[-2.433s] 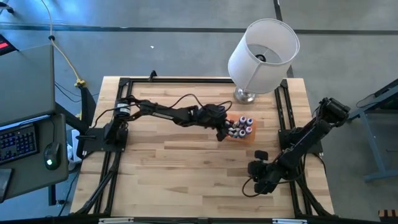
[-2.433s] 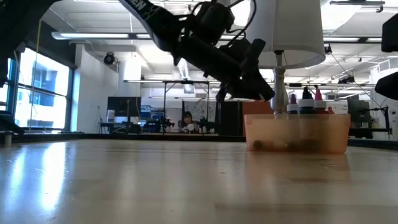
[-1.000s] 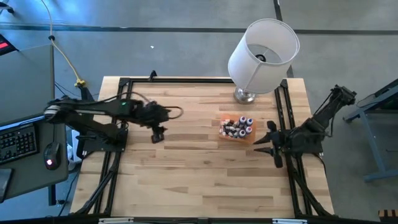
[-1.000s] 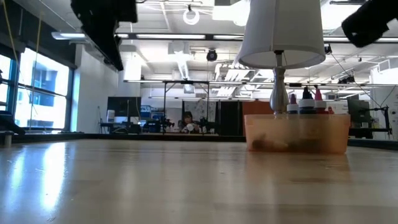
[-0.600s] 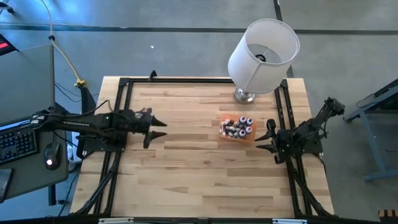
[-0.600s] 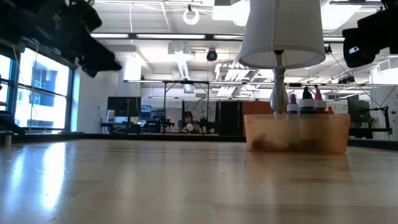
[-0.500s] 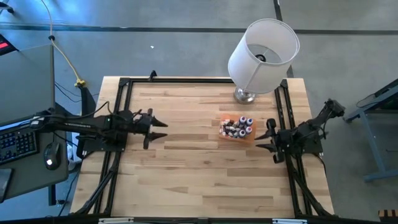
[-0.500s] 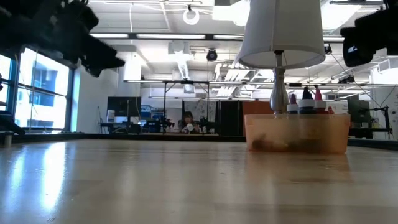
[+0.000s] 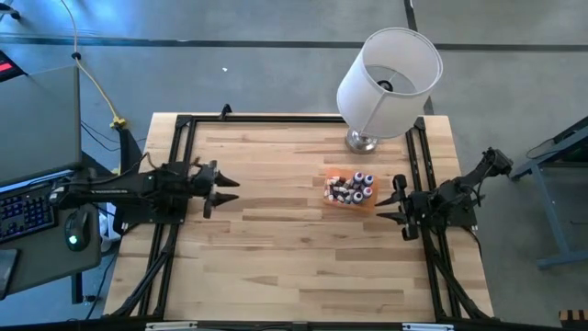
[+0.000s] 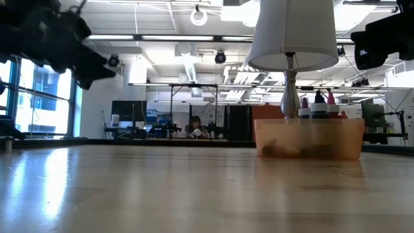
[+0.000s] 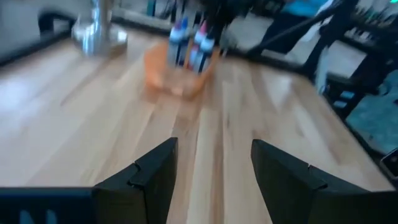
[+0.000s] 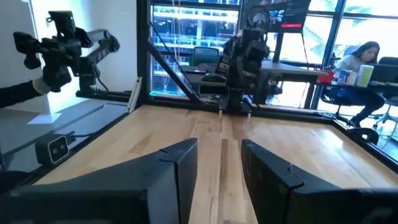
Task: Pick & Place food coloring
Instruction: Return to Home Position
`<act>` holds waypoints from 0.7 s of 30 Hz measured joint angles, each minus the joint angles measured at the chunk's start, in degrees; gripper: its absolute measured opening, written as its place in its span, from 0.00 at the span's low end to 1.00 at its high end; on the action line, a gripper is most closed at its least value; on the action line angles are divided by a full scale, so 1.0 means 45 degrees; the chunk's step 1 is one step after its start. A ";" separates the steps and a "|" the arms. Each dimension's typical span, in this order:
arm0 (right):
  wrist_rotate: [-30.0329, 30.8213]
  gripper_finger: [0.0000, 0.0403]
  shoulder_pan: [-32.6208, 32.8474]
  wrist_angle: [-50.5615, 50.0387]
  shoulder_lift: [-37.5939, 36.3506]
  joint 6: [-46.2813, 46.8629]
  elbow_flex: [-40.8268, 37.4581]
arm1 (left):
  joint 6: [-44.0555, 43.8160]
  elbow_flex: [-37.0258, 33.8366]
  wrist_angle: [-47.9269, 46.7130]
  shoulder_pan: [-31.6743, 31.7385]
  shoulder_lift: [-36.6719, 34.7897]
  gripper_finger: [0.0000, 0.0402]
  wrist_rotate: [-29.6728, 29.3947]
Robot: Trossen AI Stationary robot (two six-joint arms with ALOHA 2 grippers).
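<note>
The food coloring (image 9: 353, 187) is a cluster of tiny capped bottles standing in an orange tray (image 9: 366, 203) right of the table's middle. In the low view, bottle tops (image 10: 317, 102) stick up above the tray wall (image 10: 309, 138). The left wrist view shows the bottles (image 11: 190, 38) far ahead. My left gripper (image 9: 220, 191) hovers open near the table's left edge, pointing right toward the tray, with nothing between its fingers (image 11: 155, 177). Beside the table's right edge, my right gripper (image 9: 388, 204) is also open with nothing in it and points left.
A lamp with a white shade (image 9: 388, 77) stands on its metal base (image 9: 361, 141) at the far edge, just behind the tray. Black frame rails (image 9: 180, 147) run along the table's sides. A desk with a keyboard (image 9: 26, 210) sits off the left edge. A seated person (image 12: 362, 57) shows beyond the table.
My left gripper has drawn back toward the table's left edge and risen, tipping a little closer to level. My right arm has raised its gripper at the right edge and turned it level. The bottles and tray have not moved.
</note>
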 joint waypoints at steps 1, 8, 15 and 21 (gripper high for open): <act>0.0002 0.29 0.0000 -0.0005 0.0000 0.0100 0.0000 | 0.0140 0.0000 -0.0079 -0.0090 -0.0466 0.50 -0.0042; 0.0005 0.29 0.0000 0.0017 0.0000 0.0434 0.0000 | 0.1547 -0.0808 0.0290 -0.0856 -0.3243 0.50 -0.0957; 0.0009 0.29 0.0000 0.0027 0.0005 0.0414 0.0000 | 0.1667 -0.1715 0.0512 -0.0871 -0.4077 0.50 -0.1161; 0.0006 0.29 0.0000 0.0128 0.0010 0.0404 -0.0013 | 0.1673 -0.1739 0.0372 -0.0871 -0.3768 0.50 -0.1185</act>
